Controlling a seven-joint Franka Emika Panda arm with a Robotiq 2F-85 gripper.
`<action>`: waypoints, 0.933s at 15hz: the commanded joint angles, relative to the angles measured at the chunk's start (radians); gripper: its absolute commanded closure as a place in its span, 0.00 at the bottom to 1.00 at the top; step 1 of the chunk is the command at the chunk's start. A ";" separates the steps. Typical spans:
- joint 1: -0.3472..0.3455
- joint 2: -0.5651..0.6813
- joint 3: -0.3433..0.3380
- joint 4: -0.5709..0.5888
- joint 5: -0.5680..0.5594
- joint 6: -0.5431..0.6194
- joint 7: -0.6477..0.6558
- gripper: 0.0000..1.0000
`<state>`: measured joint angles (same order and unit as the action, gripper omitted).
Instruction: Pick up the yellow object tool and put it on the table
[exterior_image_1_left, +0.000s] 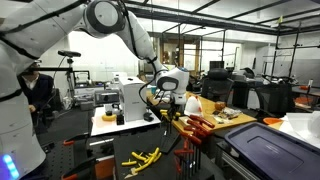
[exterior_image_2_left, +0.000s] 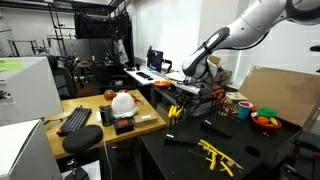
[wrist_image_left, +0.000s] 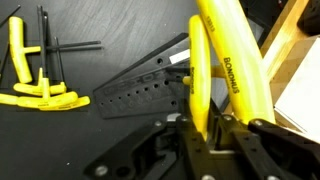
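Your gripper (wrist_image_left: 215, 140) is clamped on the yellow tool (wrist_image_left: 225, 60), and the wrist view shows it plainly: dark fingers (wrist_image_left: 190, 150) press in from both sides low on the tool. The long yellow handles of two separate T-handle keys run up and away toward the top of the frame, with black lettering along one of them. You've got it held above the black table (wrist_image_left: 50, 130), not resting on it.

Just to the side of the handles lies a grey perforated holder (wrist_image_left: 140, 92), flat on the black surface. Past that, near the frame edge, sits a cluster of yellow T-handle keys (wrist_image_left: 40, 88), well apart from what you're holding.

In both exterior views the gripper (exterior_image_2_left: 197, 80) (exterior_image_1_left: 165, 100) hangs over a rack of hand tools (exterior_image_2_left: 200, 100). The held tool itself is too small to make out there. The loose yellow keys (exterior_image_2_left: 215, 155) (exterior_image_1_left: 140, 158) lie out on the near part of the black table. Off on the wooden desk (exterior_image_2_left: 150, 125) you can see a white helmet (exterior_image_2_left: 122, 102) and a keyboard (exterior_image_2_left: 76, 120).
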<state>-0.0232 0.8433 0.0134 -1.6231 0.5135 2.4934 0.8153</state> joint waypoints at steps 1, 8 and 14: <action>-0.012 -0.074 0.007 -0.042 -0.011 -0.074 -0.019 0.95; -0.004 -0.092 0.004 -0.035 -0.026 -0.141 -0.027 0.95; -0.015 -0.153 -0.009 -0.100 -0.027 -0.128 -0.056 0.95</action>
<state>-0.0259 0.7759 0.0099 -1.6421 0.4880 2.3834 0.7861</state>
